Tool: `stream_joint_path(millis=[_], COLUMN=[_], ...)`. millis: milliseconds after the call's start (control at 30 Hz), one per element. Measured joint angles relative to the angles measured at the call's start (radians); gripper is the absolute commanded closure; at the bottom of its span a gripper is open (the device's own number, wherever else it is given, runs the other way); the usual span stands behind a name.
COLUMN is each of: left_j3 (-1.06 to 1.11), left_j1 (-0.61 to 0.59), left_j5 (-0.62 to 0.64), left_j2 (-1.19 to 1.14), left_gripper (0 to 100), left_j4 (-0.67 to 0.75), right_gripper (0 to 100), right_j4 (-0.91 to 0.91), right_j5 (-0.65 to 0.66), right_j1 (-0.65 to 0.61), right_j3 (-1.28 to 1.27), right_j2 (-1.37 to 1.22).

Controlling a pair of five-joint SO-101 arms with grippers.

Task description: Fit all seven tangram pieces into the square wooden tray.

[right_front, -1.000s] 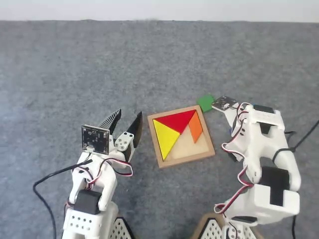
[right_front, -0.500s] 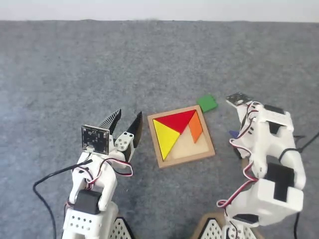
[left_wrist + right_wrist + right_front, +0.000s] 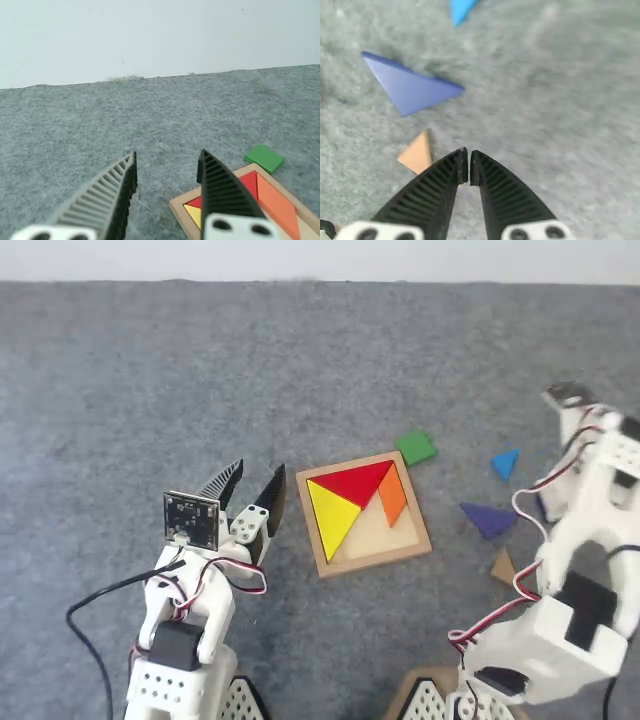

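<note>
**Square wooden tray** [image 3: 376, 561]: mid-mat, holding a red triangle [image 3: 352, 483], a yellow triangle [image 3: 330, 517] and an orange piece [image 3: 393, 497] (the rest of its floor is bare wood).
**Green square** [image 3: 415, 448]: on the mat just off the tray's far right corner.
**Blue triangle** [image 3: 505, 463], **purple triangle** [image 3: 488, 519], **tan triangle** [image 3: 503, 566]: loose to the right of the tray, apart from one another.
**Left gripper** [image 3: 250, 490]: jaws wide, empty, just left of the tray.
**Right gripper** [image 3: 465, 167]: jaws nearly closed, empty, tips beside the tan triangle.

Room to pass lay over the bench [image 3: 75, 125] ahead of the left jaws; the tray [image 3: 176, 205] stood beside one.
</note>
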State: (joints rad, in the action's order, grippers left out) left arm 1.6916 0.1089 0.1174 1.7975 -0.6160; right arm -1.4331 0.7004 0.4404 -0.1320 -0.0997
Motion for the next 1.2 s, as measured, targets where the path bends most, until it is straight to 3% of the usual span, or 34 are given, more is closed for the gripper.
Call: stream_joint_path(millis=[133,233,367,467,700,1000,1200], left_j3=[0.0,0.0,0.0,0.0,0.0,0.0,0.0], left_j1=[0.0,0.0,0.0,0.0,0.0,0.0,0.0], left_j5=[0.0,0.0,0.0,0.0,0.0,0.0,0.0], left_j2=[0.0,0.0,0.0,0.0,0.0,0.0,0.0], left_gripper=[80,80,80,80,80,80,80], left_j4=[0.0,0.0,0.0,0.0,0.0,0.0,0.0], right_gripper=[97.2,91.4,81.8,79.6,79.6,79.6,79.6], right_j4=[-0.063,-0.115,-0.16,-0.078,0.066,0.097,0.153], right_j5=[0.002,0.058,0.195,0.209,0.071,-0.137,-0.153], right_j1=[0.038,0.049,0.048,0.048,-0.031,-0.173,-0.195], right_j3=[0.066,0.049,-0.112,-0.318,-0.68,-0.713,-0.732], right_j2=[0.0,0.0,0.048,0.198,0.511,0.545,0.545])
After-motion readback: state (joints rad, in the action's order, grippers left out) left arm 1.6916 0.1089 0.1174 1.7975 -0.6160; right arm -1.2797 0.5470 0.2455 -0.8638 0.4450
